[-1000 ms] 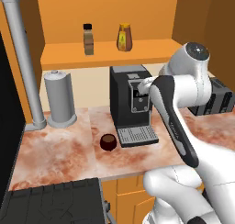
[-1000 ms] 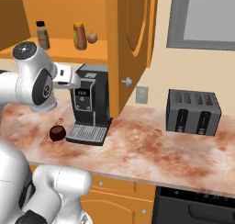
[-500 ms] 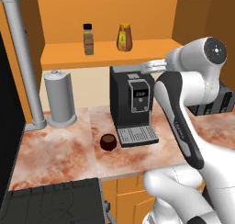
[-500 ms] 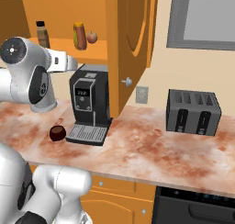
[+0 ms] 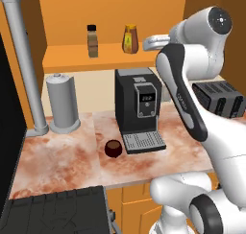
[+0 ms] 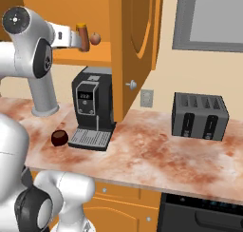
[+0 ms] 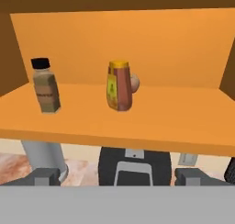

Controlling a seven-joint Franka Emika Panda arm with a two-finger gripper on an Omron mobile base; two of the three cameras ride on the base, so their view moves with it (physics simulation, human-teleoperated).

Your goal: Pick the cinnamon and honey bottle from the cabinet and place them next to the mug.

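Gripper (image 7: 117, 176) gaping wide before cabinet (image 7: 137, 120) shelf edge; risking toppling honey bottle (image 7: 119, 86) against small round thing behind.

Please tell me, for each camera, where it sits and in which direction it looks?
Left base view: behind the arm's left, looking forward and down at the cabinet and mug; arm at right.
Right base view: behind the arm's right; arm at left.
Hand view: on the hand, facing the shelf; jaws open.
Shared: all three show the honey bottle; two also show the cinnamon.
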